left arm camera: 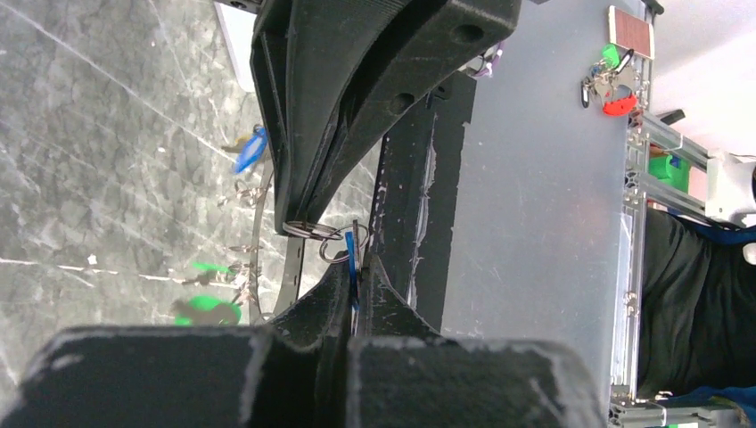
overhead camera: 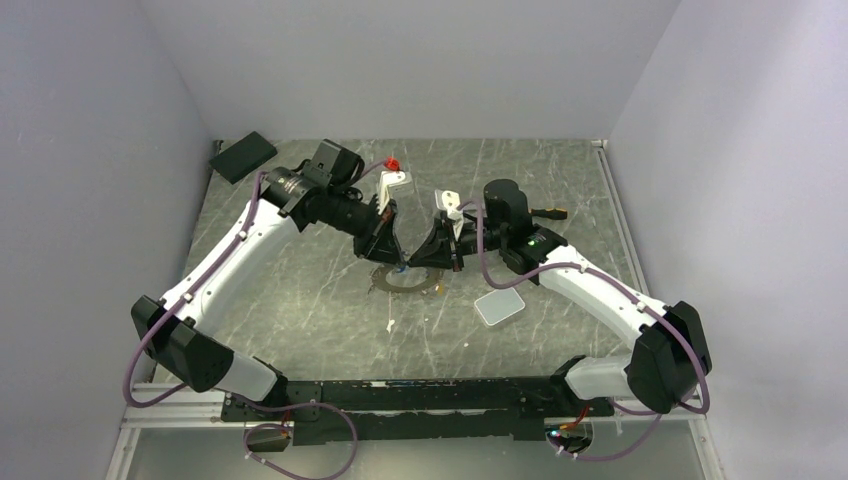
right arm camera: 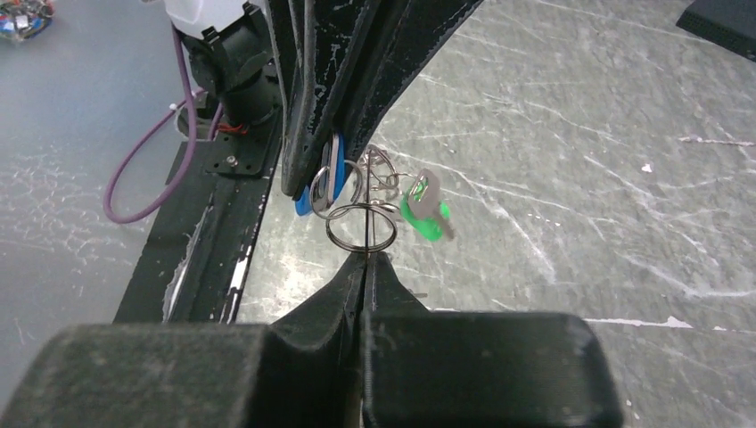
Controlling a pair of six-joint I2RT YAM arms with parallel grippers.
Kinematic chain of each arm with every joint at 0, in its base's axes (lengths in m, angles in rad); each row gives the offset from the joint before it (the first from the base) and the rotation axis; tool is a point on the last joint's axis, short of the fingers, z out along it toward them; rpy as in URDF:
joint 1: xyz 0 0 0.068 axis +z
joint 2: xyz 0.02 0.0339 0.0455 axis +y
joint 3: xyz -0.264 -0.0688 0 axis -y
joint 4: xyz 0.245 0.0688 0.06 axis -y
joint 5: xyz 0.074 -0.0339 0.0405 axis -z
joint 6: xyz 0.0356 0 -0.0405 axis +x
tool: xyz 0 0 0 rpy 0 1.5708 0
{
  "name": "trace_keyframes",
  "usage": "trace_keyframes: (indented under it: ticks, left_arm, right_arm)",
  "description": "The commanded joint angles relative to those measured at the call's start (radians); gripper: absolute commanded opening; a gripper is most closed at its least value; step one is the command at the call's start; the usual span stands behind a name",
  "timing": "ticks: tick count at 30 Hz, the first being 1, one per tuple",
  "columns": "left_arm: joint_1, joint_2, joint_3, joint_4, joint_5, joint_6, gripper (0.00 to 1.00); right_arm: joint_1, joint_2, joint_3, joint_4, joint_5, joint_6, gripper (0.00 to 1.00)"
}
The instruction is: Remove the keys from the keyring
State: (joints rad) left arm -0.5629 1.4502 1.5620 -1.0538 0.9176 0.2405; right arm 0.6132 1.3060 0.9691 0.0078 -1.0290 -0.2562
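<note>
Your left jaws pinch shut on a blue-tagged key; your right jaws clamp a small linked ring, by the keyring, midway between the desk side edges.

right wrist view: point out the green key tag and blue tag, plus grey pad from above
green key tag [right arm camera: 426, 218], right wrist view, green plastic
blue tag [right arm camera: 330, 183], right wrist view, tag's face
grey pad [overhead camera: 498, 307], top view, centre

The grey marbled table carries the keyring, a grey pad and a black slab.
</note>
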Motion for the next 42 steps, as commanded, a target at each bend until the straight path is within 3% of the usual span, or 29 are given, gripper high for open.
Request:
trace_keyframes:
  ticks: [1, 10, 18, 23, 42]
  left_arm:
    - [0.001, -0.019, 0.08, -0.068, 0.014, 0.075, 0.0]
    - [-0.003, -0.012, 0.119, -0.161, -0.076, 0.209, 0.0]
    - [-0.074, -0.005, 0.115, -0.183, -0.07, 0.223, 0.0]
    - [-0.078, 0.004, 0.13, -0.196, -0.055, 0.226, 0.0]
    - [-0.104, -0.003, 0.061, -0.212, -0.082, 0.254, 0.0]
  right_arm:
    - [-0.001, -0.012, 0.038, -0.061, -0.043, -0.073, 0.0]
    - [-0.001, -0.008, 0.038, -0.054, -0.101, -0.023, 0.0]
    - [-0.001, -0.006, 0.026, -0.012, -0.11, 0.027, 0.0]
    - [-0.003, -0.008, 0.015, -0.012, -0.1, 0.019, 0.0]
    - [-0.03, -0.017, -0.034, 0.196, -0.18, 0.234, 0.0]
